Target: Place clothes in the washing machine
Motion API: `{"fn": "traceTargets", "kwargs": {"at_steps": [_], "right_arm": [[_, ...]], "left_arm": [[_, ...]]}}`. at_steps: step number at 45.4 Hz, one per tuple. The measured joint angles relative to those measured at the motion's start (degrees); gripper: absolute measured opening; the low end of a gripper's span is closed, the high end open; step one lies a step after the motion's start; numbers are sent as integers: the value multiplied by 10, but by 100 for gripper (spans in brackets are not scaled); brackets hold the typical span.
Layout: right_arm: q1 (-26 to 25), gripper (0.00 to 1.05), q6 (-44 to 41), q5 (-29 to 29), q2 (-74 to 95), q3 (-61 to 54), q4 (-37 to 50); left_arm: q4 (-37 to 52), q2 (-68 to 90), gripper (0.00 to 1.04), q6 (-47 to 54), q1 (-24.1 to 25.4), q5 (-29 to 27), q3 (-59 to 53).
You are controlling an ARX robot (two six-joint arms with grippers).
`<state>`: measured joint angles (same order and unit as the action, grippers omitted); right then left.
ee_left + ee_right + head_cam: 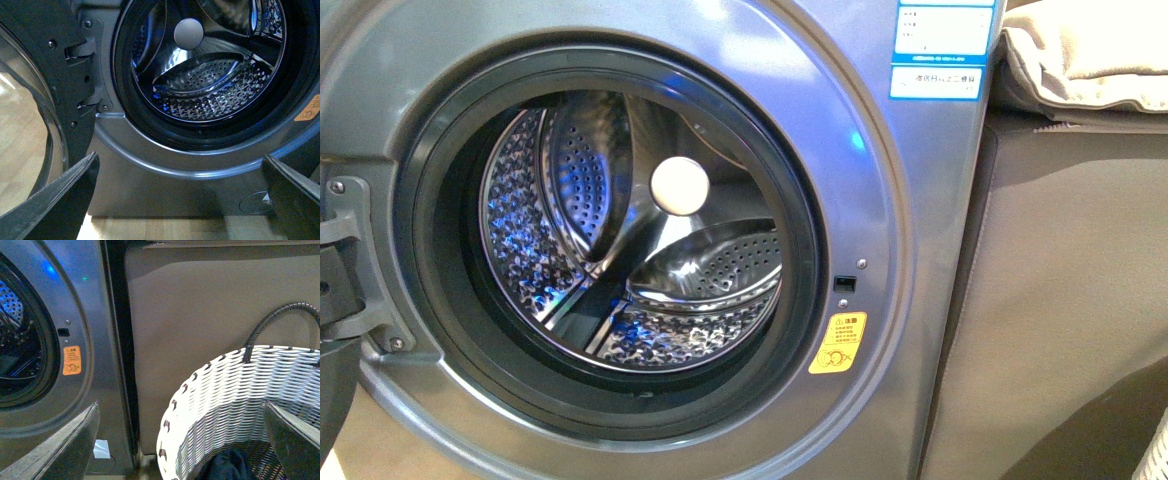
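The washing machine stood on a pale wooden floor with its door swung open on the hinge. A black gasket ringed the perforated steel drum, which caught blue light. The left gripper faced the porthole's lower rim, its dark fingers spread wide apart. An orange sticker showed beside the porthole.

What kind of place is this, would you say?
Most likely a laundry area, perhaps in a home: a front-loading washing machine with its door open, a white woven basket holding dark clothes nearby, and a beige folded cloth on the box beside the machine.
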<state>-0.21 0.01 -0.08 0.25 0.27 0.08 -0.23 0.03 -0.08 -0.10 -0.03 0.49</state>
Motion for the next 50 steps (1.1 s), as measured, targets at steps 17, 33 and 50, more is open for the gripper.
{"fn": "traceTargets", "kwargs": {"at_steps": [17,33,50], "right_arm": [[0,97,0,0,0,0,0],[0,97,0,0,0,0,0],[-237,97,3,-227,114,89,66]], "left_arm": [[0,0,98,0,0,0,0],[0,0,98,0,0,0,0],[0,0,98,0,0,0,0]]}}
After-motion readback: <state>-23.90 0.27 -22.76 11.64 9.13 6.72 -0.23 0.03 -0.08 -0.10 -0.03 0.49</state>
